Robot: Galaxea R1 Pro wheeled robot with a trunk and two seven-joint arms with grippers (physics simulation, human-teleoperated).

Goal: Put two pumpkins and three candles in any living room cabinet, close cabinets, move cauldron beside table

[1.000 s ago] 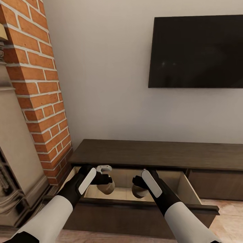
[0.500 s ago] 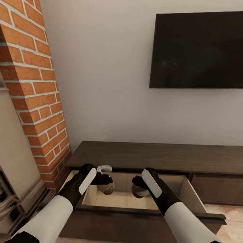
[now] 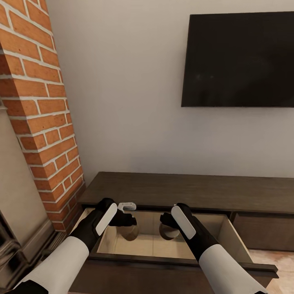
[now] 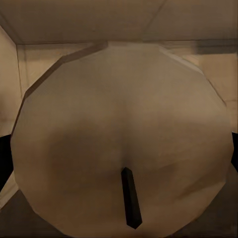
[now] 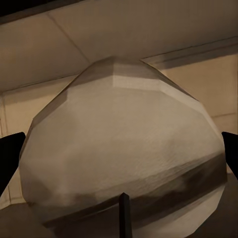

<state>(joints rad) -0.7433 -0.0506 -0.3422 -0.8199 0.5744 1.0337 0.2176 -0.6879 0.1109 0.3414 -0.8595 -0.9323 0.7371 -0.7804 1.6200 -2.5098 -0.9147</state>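
The long dark-brown cabinet (image 3: 183, 190) stands against the wall with its left drawer (image 3: 171, 261) pulled open, showing a pale inside. My left gripper (image 3: 127, 223) is shut on a tan candle (image 3: 129, 232) held over the drawer's left half. In the left wrist view that candle (image 4: 119, 129) shows very close, with its dark wick (image 4: 130, 203). My right gripper (image 3: 167, 226) is shut on a second tan candle (image 3: 168, 233) over the drawer's middle. In the right wrist view this candle (image 5: 124, 153) sits between dark fingertips (image 5: 10, 153).
A red brick fireplace column (image 3: 41, 114) and its stone surround (image 3: 16, 196) rise at the left, close to the drawer's left end. A black television (image 3: 241, 59) hangs on the wall above the cabinet. A shut drawer front (image 3: 261, 230) lies to the right.
The whole view has shifted, so the camera moved; the cabinet and open drawer sit lower and nearer in the picture. Both grippers still hold their candles, now deeper over the drawer.
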